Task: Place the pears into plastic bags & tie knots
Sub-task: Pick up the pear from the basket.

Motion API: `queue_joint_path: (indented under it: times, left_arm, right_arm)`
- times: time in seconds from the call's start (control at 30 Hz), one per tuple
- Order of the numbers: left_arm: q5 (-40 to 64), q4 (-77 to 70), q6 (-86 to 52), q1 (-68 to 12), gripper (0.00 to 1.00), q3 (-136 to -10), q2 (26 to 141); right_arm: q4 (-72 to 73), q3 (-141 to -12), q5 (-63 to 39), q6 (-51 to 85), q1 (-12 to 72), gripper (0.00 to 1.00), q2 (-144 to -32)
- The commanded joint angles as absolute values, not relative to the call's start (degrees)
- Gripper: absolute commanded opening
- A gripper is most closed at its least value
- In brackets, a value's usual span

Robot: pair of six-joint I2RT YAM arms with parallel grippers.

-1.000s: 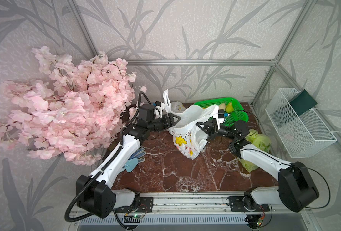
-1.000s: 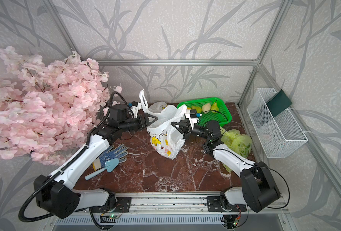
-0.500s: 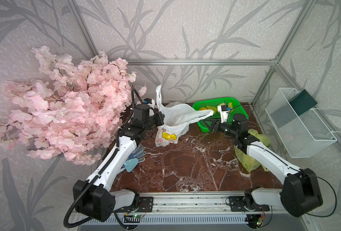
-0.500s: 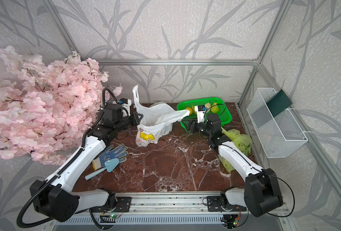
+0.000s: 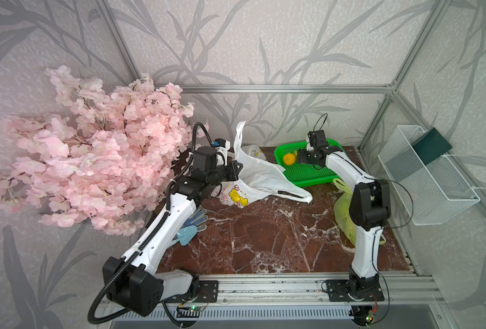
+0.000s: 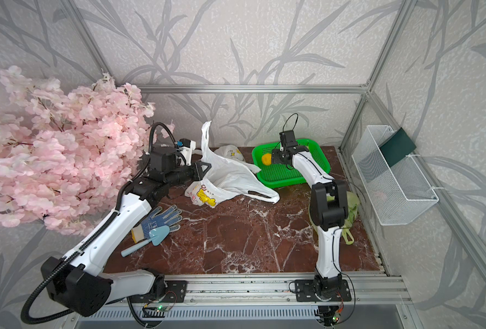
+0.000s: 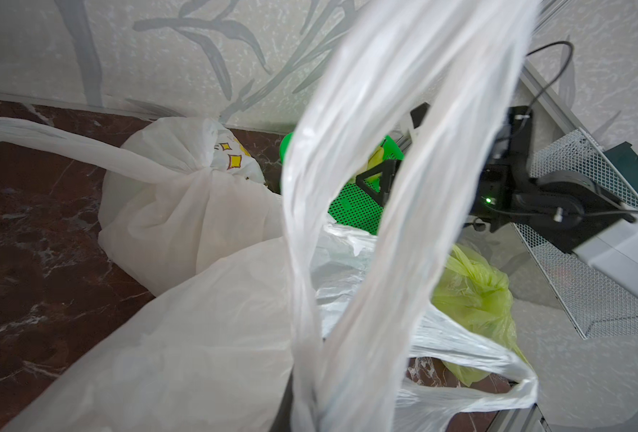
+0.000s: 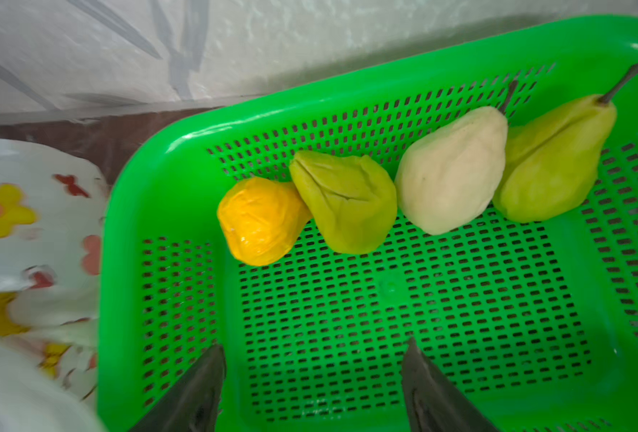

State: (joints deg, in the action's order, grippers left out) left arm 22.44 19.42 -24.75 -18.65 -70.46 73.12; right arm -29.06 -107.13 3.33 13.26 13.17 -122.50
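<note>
A white plastic bag [image 5: 260, 178] with cartoon prints lies slumped on the marble table [image 5: 264, 233]. My left gripper [image 5: 237, 168] is shut on one of its handles [image 7: 347, 262], which stands up in a loop. The other handle [image 5: 296, 195] lies loose on the table. My right gripper [image 8: 313, 342] hangs open and empty over the green mesh basket [image 8: 123, 224]. Several pears sit in a row along the basket's far wall: an orange-yellow pear [image 8: 261, 220], a green pear [image 8: 347, 202], a cream pear [image 8: 452, 175] and a yellow-green pear [image 8: 553, 161].
A knotted white bag [image 7: 183, 209] sits by the back wall. A yellow-green bag [image 5: 341, 210] lies beside the right arm. A pink blossom branch [image 5: 93, 159] crowds the left side. A glove [image 6: 162, 218] and a blue trowel [image 6: 156, 236] lie front left. A wire basket [image 5: 427, 176] hangs on the right wall.
My right gripper let go of the bag, opened and swung back over the green basket. My left gripper closed on one of the bag's handles, and the bag sagged onto the table.
</note>
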Motion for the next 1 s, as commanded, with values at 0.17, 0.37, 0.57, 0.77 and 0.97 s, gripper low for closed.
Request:
queue_joint_path:
  times: [0.17, 0.37, 0.57, 0.77, 0.97]
  left_arm:
    - [23.7, 21.7, -22.2, -18.9, 0.0, -70.3, 73.2]
    - [23.9, 22.4, -21.8, -18.9, 0.0, -70.4, 73.5]
    - [23.3, 22.4, -21.9, -18.9, 0.0, -69.6, 72.3]
    - [23.2, 22.0, -22.3, -18.9, 0.0, -69.3, 72.2]
    - [23.7, 22.2, -22.7, -18.9, 0.0, -69.8, 72.0]
  right_arm:
    - [-37.0, -129.5, 11.5, 1.8, 12.9, 0.78, -140.0]
    - [-45.8, -149.4, 8.6, -0.5, 12.9, 0.78, -154.6]
    - [-52.9, -156.9, 5.3, 1.0, 11.5, 0.71, -158.9]
    - [-52.4, -145.2, 2.4, 3.0, 11.2, 0.73, -150.9]
    - [-54.4, -152.9, 2.6, 1.7, 11.1, 0.87, -154.5]
